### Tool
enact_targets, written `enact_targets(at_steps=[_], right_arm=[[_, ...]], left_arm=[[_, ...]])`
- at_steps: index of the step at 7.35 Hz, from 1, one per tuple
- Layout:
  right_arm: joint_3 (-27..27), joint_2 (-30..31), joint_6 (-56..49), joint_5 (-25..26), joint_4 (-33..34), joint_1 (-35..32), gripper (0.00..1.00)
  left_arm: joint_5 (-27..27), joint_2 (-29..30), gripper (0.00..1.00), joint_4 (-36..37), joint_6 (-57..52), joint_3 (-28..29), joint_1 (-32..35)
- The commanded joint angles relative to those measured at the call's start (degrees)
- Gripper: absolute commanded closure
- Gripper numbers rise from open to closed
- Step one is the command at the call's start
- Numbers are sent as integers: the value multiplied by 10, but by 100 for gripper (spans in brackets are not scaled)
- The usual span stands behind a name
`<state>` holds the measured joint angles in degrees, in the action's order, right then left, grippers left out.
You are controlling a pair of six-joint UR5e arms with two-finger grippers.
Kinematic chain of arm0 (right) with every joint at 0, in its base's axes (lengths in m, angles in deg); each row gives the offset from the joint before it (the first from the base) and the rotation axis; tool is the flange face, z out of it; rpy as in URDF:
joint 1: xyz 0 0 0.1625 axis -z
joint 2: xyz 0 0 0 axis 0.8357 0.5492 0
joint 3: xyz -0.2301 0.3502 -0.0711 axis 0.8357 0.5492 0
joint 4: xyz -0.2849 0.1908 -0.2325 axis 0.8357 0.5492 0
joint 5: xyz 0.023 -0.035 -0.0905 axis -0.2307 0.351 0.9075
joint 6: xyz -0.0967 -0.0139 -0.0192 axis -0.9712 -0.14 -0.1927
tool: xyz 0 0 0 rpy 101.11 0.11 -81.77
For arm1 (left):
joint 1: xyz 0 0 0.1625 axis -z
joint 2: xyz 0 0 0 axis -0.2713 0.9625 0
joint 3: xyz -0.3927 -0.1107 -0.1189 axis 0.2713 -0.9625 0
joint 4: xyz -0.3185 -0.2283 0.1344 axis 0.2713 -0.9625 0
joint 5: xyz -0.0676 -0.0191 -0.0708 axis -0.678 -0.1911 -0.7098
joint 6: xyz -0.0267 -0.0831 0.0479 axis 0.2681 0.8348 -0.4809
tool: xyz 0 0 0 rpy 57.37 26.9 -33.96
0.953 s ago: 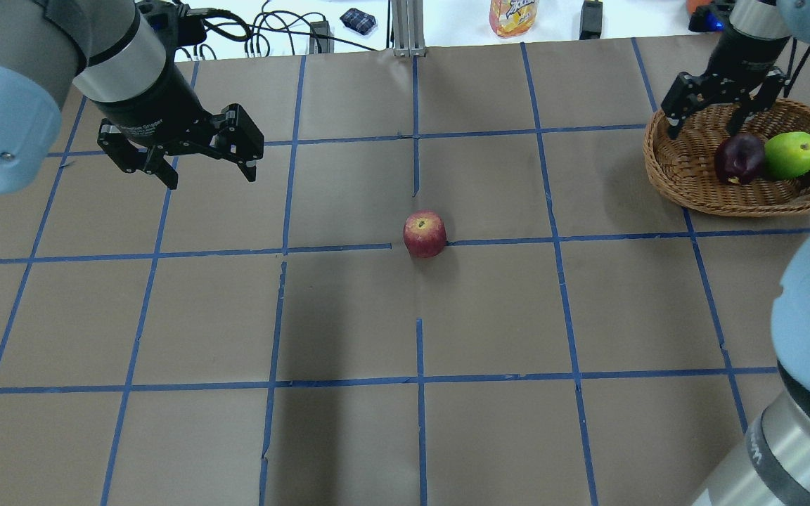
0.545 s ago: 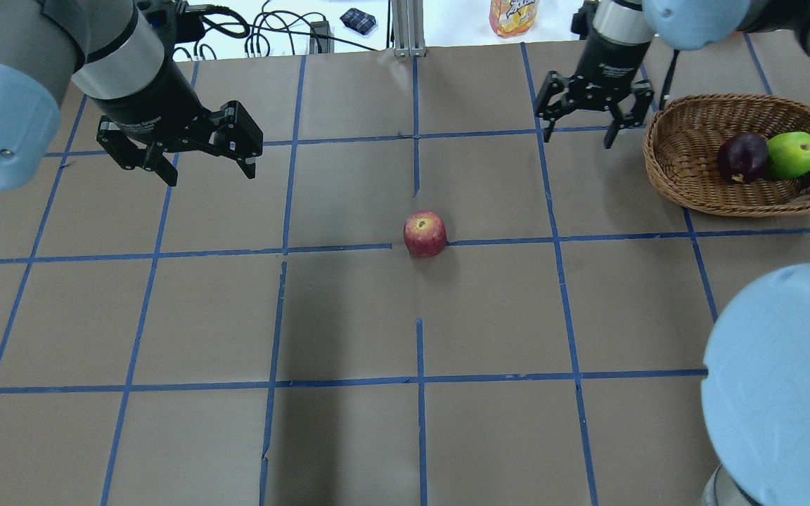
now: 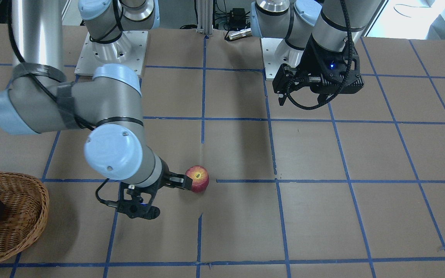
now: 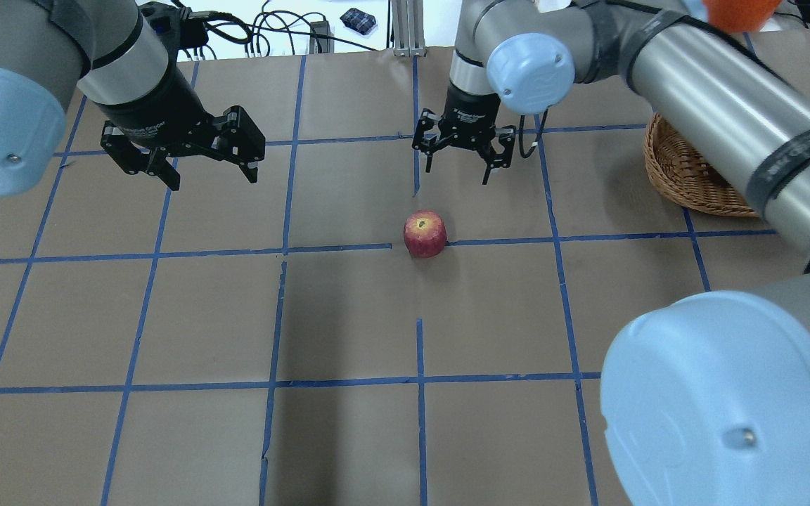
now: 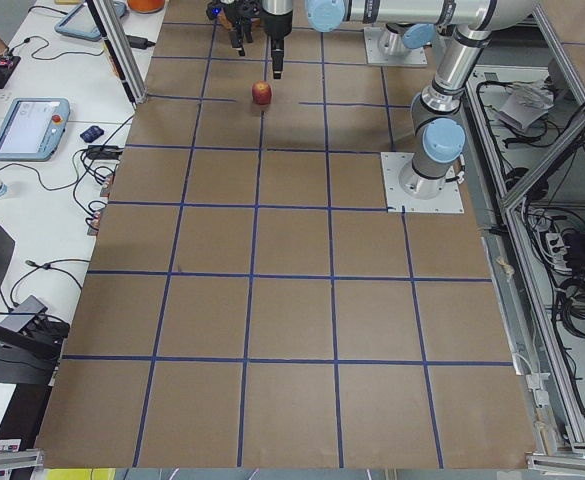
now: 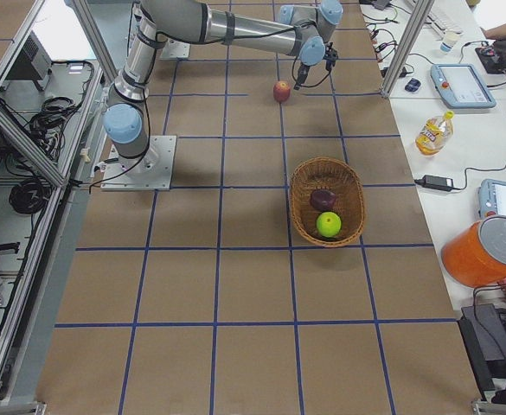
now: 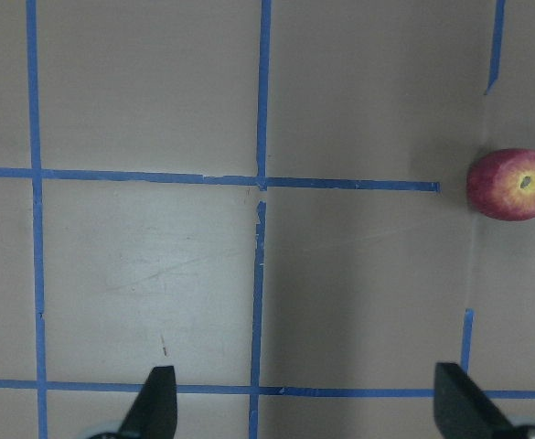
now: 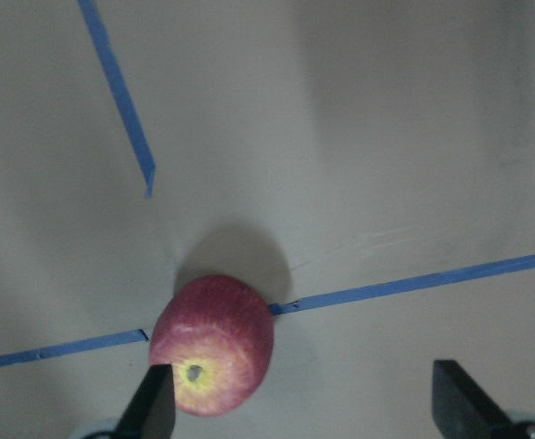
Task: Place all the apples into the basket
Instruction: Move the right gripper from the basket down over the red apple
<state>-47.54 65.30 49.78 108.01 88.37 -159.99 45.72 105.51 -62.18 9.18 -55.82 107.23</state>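
The red apple (image 4: 425, 234) with a yellowish stem patch sits on the table's middle; it also shows in the front view (image 3: 197, 178). My right gripper (image 4: 457, 167) is open and empty, hovering just beyond the apple. In the right wrist view the apple (image 8: 212, 346) lies low, by one fingertip (image 8: 157, 407). My left gripper (image 4: 211, 172) is open and empty, far to the apple's left. The wicker basket (image 6: 297, 197) holds the maroon apple (image 6: 323, 200) and the green apple (image 6: 327, 225). In the overhead view my right arm hides most of the basket (image 4: 686, 176).
My right arm reaches across the table's right half in the overhead view. Cables, a juice bottle (image 6: 432, 131) and an orange container (image 6: 486, 251) lie off the table's far edge. Blue tape lines grid the brown tabletop (image 4: 349, 316).
My right gripper has moved left from over the basket to a spot just beyond the red apple, still open. The left gripper and the apples have not moved.
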Motion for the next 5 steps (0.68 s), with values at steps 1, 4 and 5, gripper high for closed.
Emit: enact_targets(at_steps=[1, 4, 5], right_arm=[[0, -38, 52, -4, 43, -37, 0], [-3, -43, 53, 6, 36, -41, 0], [-6, -44, 53, 9, 34, -41, 0]], left_arm=[[0, -1, 0, 0, 0, 1, 0], [0, -1, 0, 0, -1, 2, 0], [0, 0, 0, 0, 0, 3, 0]])
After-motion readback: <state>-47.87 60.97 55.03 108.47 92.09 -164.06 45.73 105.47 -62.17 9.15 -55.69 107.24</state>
